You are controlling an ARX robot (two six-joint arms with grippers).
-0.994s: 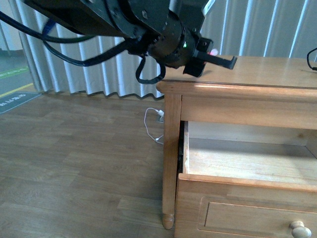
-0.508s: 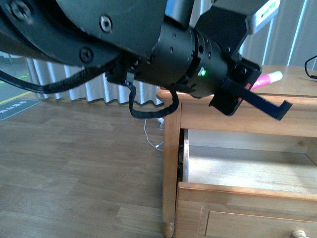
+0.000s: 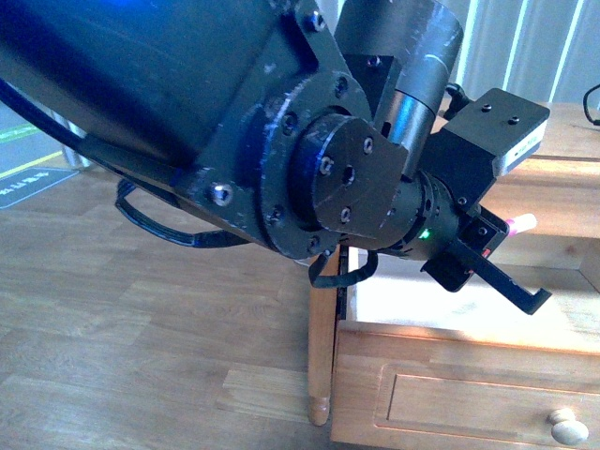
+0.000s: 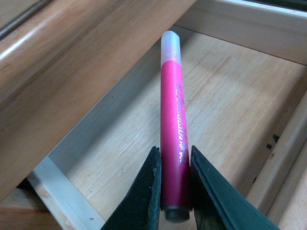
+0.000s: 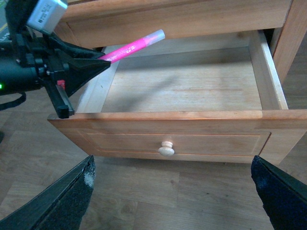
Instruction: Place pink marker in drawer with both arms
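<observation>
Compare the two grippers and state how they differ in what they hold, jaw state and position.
The left gripper is shut on the pink marker; the right gripper is open and holds nothing. The left gripper hangs over the open drawer's interior, while the right gripper sits outside it, facing the drawer front. Both have dark fingers.

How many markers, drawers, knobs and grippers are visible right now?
pink marker: 1
drawer, open: 1
knob: 1
grippers: 2, the left gripper shut on the marker, the right gripper open
Total: 5
</observation>
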